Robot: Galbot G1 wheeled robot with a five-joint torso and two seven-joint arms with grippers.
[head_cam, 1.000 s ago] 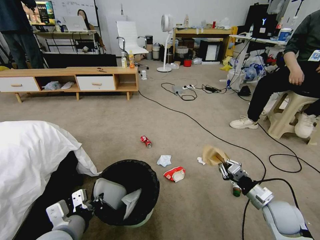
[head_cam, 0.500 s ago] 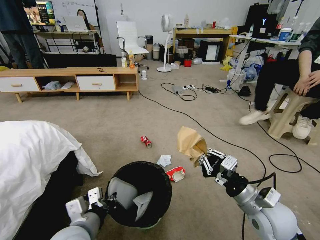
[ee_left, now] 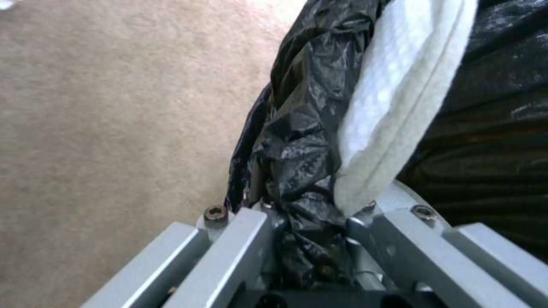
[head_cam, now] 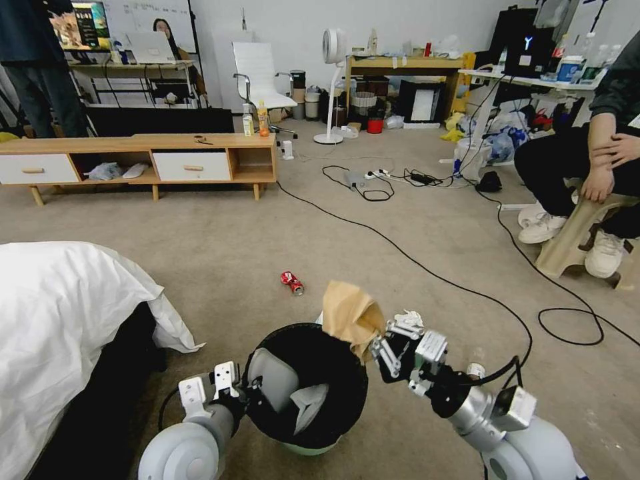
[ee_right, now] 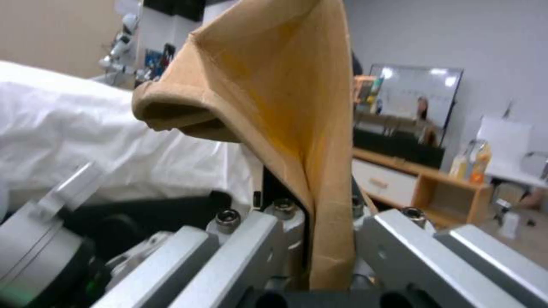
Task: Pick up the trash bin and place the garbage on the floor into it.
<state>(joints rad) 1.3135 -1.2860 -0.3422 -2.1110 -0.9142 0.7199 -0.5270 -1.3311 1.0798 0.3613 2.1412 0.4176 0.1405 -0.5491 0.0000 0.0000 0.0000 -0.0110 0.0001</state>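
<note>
**Brown paper brought up to the bin's rim**

Right pincer is clamped shut on the brown paper scrap, which stands up from the jaws like a crumpled cone. Over the last second it has been carried in from open carpet on the right, and the scrap is now held at the far-right edge of the trash bin. Over that same second the bin has been swung rightward to meet it. The left pincer is closed on the bin's rim, black liner bunched between the jaws and a pale sheet lying just inside. The bin appears to be held tilted, mouth toward the camera. By the look of it, the drop is close: the scrap sits at the rim, not yet clearly over the opening.

A count of what can be seen on the floor: one crushed red can, well beyond the bin; one white tissue, just past the right pincer; one small bottle beside the right wrist. Two black cables are seen crossing the carpet. One scrap is in hand, so at least three pieces are judged still to be collected. Any litter hidden behind the bin cannot be counted.
</note>
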